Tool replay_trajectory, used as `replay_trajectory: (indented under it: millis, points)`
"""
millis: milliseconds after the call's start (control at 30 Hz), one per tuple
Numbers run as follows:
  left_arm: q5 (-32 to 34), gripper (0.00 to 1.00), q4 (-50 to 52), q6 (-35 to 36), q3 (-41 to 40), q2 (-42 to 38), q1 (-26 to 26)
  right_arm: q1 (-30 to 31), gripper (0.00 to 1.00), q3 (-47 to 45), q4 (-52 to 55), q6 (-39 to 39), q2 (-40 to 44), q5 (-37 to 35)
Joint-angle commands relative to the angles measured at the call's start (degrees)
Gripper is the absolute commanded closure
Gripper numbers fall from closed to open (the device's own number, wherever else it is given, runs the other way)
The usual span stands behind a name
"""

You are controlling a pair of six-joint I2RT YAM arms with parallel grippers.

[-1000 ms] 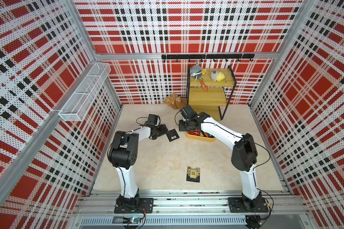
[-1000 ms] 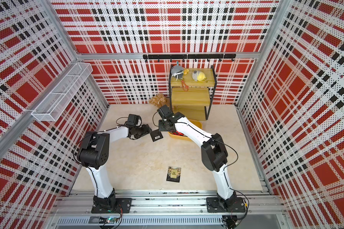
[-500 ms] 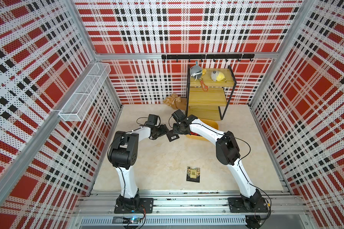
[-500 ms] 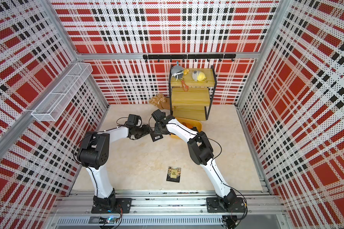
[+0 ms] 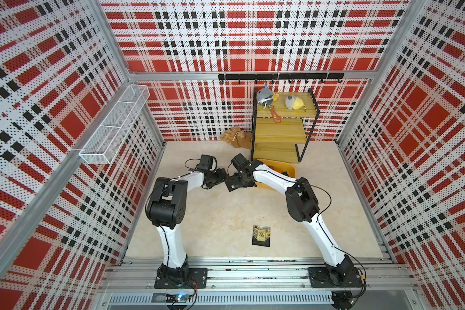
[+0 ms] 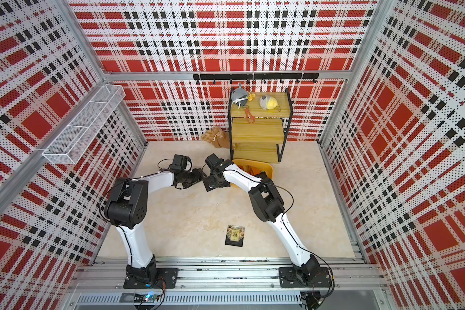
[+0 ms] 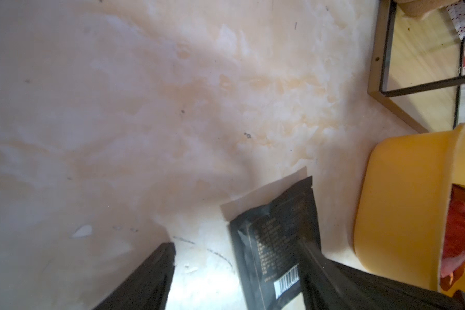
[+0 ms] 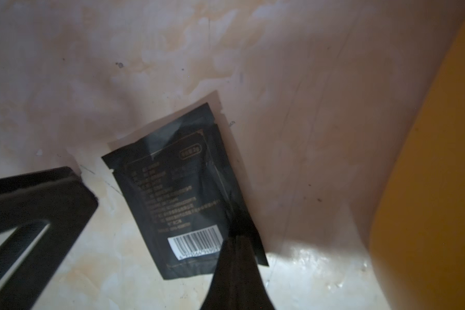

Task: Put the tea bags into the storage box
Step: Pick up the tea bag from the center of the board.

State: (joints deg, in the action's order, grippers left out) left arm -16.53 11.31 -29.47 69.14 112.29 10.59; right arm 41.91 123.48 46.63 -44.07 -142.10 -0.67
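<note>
A black tea bag (image 5: 232, 185) (image 6: 209, 185) with a white barcode lies flat on the table beside the yellow storage box (image 5: 289, 168) (image 6: 267, 167). My left gripper (image 7: 236, 263) stands open around it, with one finger (image 7: 314, 257) over the sachet's (image 7: 274, 241) edge. My right gripper (image 8: 236, 236) is shut, its tip resting on the same tea bag (image 8: 177, 193) near the barcode. Red tea bags (image 7: 459, 236) lie inside the box (image 7: 400, 201). Another black tea bag with a pictured label (image 5: 261, 235) (image 6: 235, 235) lies alone near the table's front.
A wooden shelf rack (image 5: 279, 131) stands right behind the box, with two plush toys (image 5: 265, 96) on its top. A brown plush (image 5: 236, 137) lies by the back wall. A white wire basket (image 5: 113, 126) hangs on the left wall.
My right arm has swung left from above the storage box to the black tea bag, its gripper staying shut. The left arm and the tea bag have stayed where they were.
</note>
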Motion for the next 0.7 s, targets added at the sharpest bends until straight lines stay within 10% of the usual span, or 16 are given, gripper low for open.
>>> replay_trajectory:
  millis: [0, 667]
  points:
    - [-0.7, 0.22, -0.5, 0.4, -0.6, 0.0, 0.1, 0.5, 1.00, 0.8, 0.4, -0.7, -1.5, 0.3]
    - [-2.4, 0.31, -1.5, -0.6, -0.3, 2.4, 3.1, -1.1, 1.00, -3.5, -0.2, -0.4, -0.9, 2.1]
